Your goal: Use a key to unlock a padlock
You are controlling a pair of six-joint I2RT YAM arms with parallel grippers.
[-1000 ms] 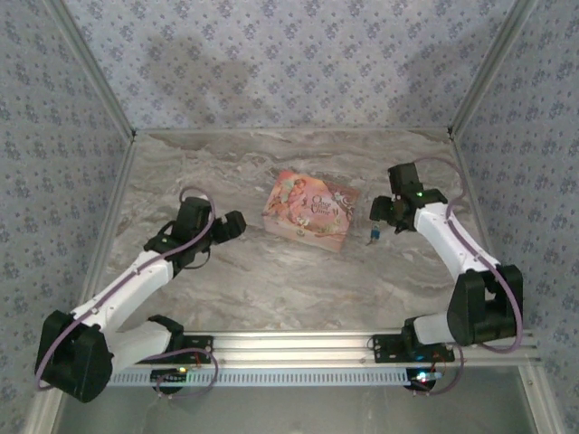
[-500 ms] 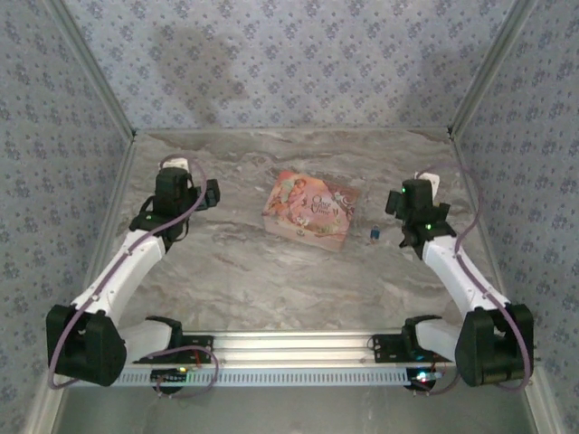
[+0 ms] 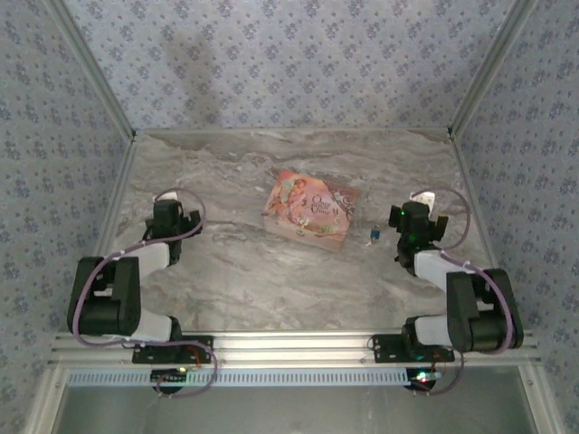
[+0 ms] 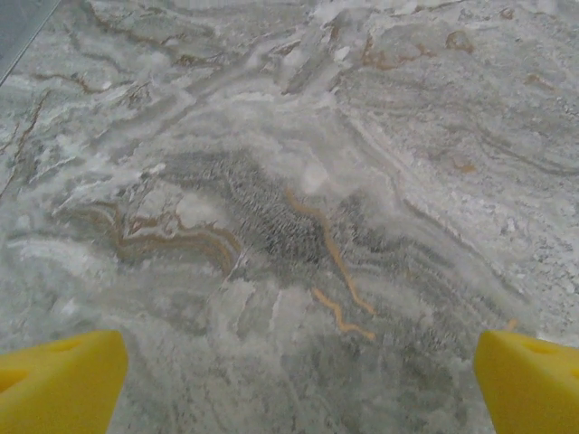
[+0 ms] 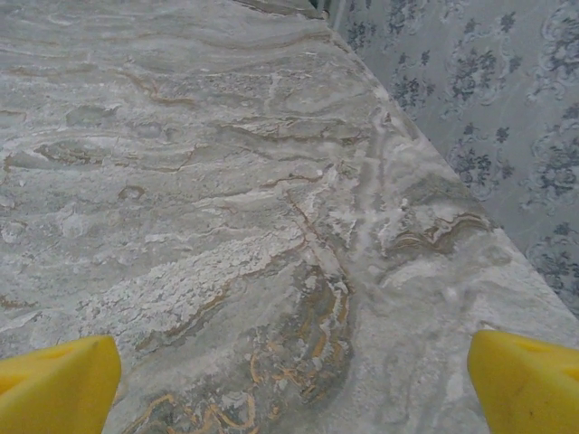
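The padlock point(image 3: 373, 234) is a tiny dark blue lump with a pale glint, lying on the marble table just right of the pink box. The key is too small to tell apart from it. My right gripper point(image 3: 412, 215) sits folded back a little to the padlock's right, apart from it. In the right wrist view that gripper point(image 5: 294, 384) stands open, its yellow fingertips point(image 5: 525, 380) wide apart over bare marble. My left gripper point(image 3: 169, 204) is folded back at the table's left side. In the left wrist view it point(image 4: 298, 389) is open too, with nothing between its fingertips point(image 4: 63, 384).
A flat pink printed box point(image 3: 310, 210) lies mid-table. Patterned walls with metal frame posts close in the table point(image 3: 271, 280) on three sides. The table's right edge and the wall point(image 5: 470, 99) run close by my right gripper.
Both arms have drawn back and folded toward their bases. The right gripper left the padlock's side and moved right. The padlock stays where it lay.
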